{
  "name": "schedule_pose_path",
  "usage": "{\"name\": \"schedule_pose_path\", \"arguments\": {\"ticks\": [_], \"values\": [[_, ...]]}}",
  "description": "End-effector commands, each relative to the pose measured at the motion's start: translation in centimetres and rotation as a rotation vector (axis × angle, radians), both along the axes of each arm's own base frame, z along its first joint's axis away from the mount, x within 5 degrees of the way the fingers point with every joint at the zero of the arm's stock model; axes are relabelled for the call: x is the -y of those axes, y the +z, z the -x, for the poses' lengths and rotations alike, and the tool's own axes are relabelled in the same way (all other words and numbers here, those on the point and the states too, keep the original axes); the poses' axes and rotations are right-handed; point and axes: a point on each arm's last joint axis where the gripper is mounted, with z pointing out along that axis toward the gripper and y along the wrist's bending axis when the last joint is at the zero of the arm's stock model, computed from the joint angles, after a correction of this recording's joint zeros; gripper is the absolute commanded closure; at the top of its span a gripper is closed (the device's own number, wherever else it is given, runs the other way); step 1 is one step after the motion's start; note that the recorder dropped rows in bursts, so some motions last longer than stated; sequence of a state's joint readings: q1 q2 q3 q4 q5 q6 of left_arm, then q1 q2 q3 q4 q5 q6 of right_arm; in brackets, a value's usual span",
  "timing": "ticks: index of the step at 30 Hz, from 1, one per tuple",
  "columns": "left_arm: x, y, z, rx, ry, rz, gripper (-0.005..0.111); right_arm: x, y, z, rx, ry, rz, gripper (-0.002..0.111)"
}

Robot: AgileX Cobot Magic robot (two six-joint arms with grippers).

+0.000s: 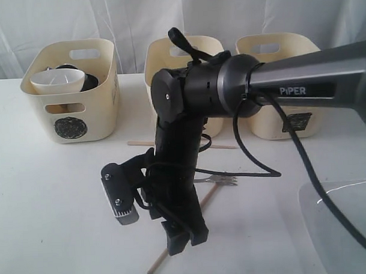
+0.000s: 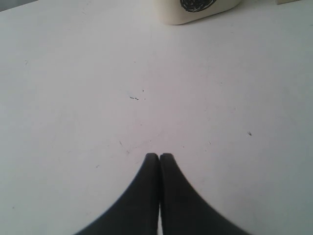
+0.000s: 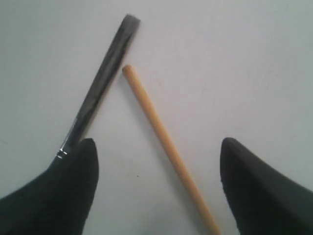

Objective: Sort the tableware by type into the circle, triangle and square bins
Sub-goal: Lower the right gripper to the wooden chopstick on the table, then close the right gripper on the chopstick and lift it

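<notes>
My right gripper [image 1: 188, 240] [image 3: 157, 144] points down at the table near its front, open. A wooden chopstick [image 3: 161, 132] [image 1: 175, 248] lies on the table between its fingers, untouched. A flat steel handle [image 3: 102, 83] lies beside it, running under one finger. The fork [image 1: 223, 180] shows its tines just right of the arm. Behind the arm lies a second chopstick [image 1: 138, 143]. The circle bin [image 1: 71, 111] [image 2: 195, 10] holds the white bowl [image 1: 58, 81] and something dark. The square bin [image 1: 279, 61] is at the back right. My left gripper [image 2: 160, 155] is shut and empty over bare table.
A third cream bin [image 1: 186, 53] stands in the middle at the back, its mark hidden by the right arm. The large clear plate [image 1: 353, 197] lies at the front right. The arm's black cable [image 1: 256, 170] loops over the table near the fork.
</notes>
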State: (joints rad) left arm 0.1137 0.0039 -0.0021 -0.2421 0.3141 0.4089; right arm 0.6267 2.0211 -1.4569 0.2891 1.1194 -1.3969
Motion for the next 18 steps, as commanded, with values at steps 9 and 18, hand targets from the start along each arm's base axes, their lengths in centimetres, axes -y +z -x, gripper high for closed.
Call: {"name": "schedule_pose_path", "arguments": {"ticks": [9, 18], "values": [[0.0, 0.0, 0.0, 0.003, 0.0, 0.006, 0.107, 0.6, -2.8, -0.9, 0.048, 0.104, 0.108, 0.059], [0.0, 0.0, 0.0, 0.003, 0.0, 0.006, 0.107, 0.6, -3.4, -2.1, 0.169, 0.122, 0.124, 0.059]]}}
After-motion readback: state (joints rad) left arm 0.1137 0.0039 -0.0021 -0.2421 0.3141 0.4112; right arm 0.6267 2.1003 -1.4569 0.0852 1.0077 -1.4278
